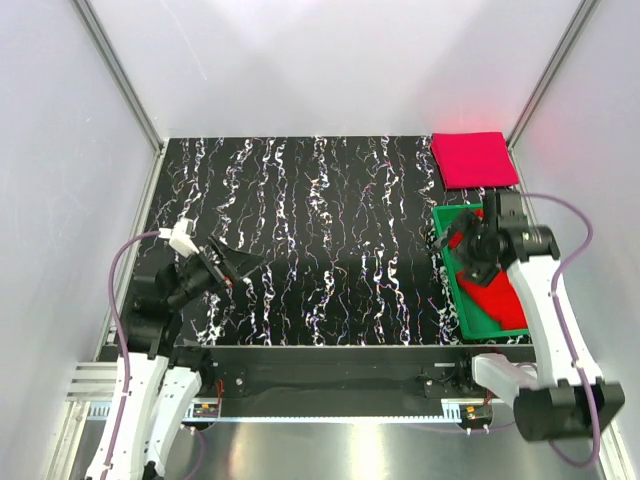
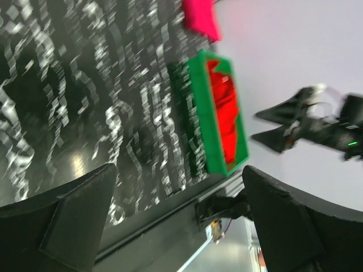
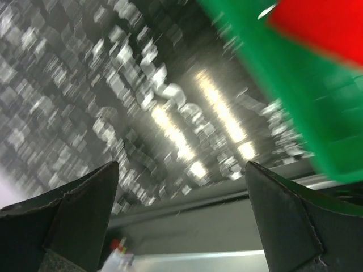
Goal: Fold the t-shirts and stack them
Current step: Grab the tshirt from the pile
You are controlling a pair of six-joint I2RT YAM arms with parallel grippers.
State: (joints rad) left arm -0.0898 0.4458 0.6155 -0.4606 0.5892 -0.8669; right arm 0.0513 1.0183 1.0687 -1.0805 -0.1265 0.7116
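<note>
A pinkish-crimson t-shirt [image 1: 474, 159] lies folded flat at the table's far right corner; it also shows in the left wrist view [image 2: 201, 18]. A bright red t-shirt [image 1: 498, 298] lies bunched in the green tray [image 1: 452, 283] at the right edge; both show in the left wrist view, shirt [image 2: 226, 110] and tray [image 2: 201, 113], and in the right wrist view, shirt [image 3: 323, 25] and tray [image 3: 295, 102]. My right gripper [image 1: 458, 243] is open and empty over the tray's left rim. My left gripper [image 1: 245, 265] is open and empty over the table's left side.
The table [image 1: 330, 240] has a black top with white marbling. White walls close it in at the back and sides. A dark rail [image 1: 330, 350] runs along the near edge by the arm bases.
</note>
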